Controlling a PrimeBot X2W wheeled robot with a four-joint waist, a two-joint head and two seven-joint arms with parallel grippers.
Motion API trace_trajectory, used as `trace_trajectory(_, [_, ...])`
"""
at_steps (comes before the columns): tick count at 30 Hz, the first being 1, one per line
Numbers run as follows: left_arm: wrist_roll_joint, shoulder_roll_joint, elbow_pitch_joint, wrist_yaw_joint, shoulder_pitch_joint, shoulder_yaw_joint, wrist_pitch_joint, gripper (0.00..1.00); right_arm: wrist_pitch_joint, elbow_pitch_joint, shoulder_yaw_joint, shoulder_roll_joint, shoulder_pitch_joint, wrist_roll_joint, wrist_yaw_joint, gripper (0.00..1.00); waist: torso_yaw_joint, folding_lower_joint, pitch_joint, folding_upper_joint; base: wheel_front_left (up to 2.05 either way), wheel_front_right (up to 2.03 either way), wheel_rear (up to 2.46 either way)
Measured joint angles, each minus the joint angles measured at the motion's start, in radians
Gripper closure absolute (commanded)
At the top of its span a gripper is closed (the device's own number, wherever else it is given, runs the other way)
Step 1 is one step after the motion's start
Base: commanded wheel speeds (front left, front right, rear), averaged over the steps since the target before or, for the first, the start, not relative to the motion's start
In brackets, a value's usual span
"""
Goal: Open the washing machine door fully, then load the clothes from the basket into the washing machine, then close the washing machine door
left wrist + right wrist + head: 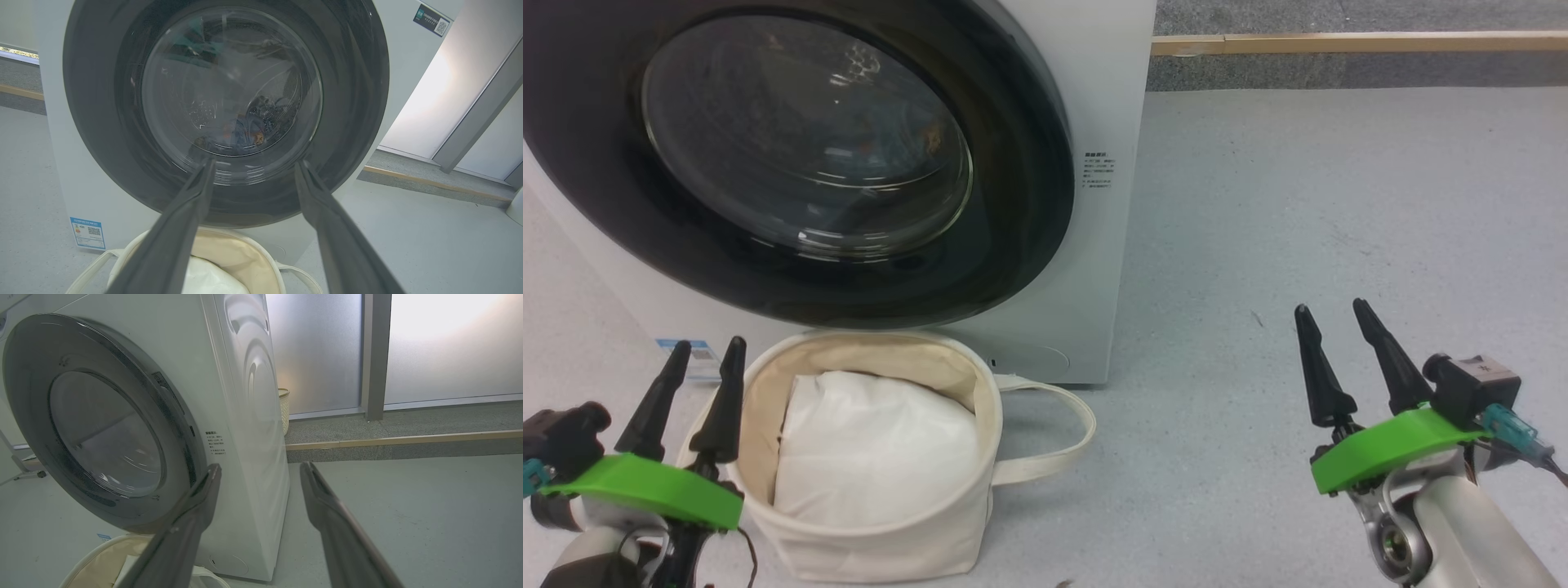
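Large round door (809, 163), glossy black rim, bulging clear glass bowl: it sits flush against the white front-loading washing machine (1098, 106), so you can log it as shut. Through the glass in the left wrist view you can make out a small heap of blue fabric with orange-brown patches (245, 134) low in the drum. This looks like the clothes, as far as the dim glass allows.

The small round cream canvas basket (874, 547) stands on the floor just in front of the machine, below the door. It holds a plain white pillow-like bundle (874, 445), and no blue print is visible there.

Your left gripper (709, 347) has its fingers spread and empty, hovering by the basket's left rim. Your right gripper (1331, 309) is likewise spread and empty, well apart from the machine, over grey floor (1298, 180).

Judgement: opening, loading and closing all look done. Only the latch remains for you to confirm, as the views cannot show it.
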Motion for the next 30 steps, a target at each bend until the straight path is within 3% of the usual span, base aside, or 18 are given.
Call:
trace_trajectory(13, [0.000, -0.001, 0.000, 0.000, 0.000, -0.002, 0.000, 0.00, 0.000, 0.000, 0.000, 0.004, 0.000, 0.000, 0.000, 0.00, -0.001, 0.0000, 0.001, 0.0000, 0.00, 0.00, 0.00])
trace_trajectory(14, [0.000, -0.001, 0.000, 0.000, 0.000, -0.004, 0.000, 1.00, 0.000, 0.000, 0.000, 0.004, 0.000, 0.000, 0.000, 1.00, -0.001, 0.0000, 0.001, 0.0000, 0.00, 0.00, 0.00])
trace_trajectory(20, [-0.010, -0.061, 0.059, 0.002, 0.087, -0.027, 0.011, 1.00, 0.007, 0.070, 0.011, 0.027, 0.076, 0.013, 0.000, 1.00, -0.001, 0.0000, 0.001, 0.0000, 0.00, 0.00, 0.00])
trace_trajectory(30, [-0.079, -0.079, 0.043, 0.002, 0.091, -0.007, 0.037, 1.00, 0.035, 0.067, -0.016, 0.040, 0.078, 0.108, 0.000, 1.00, -0.003, 0.0003, 0.001, 0.0000, 0.00, 0.00, 0.00])
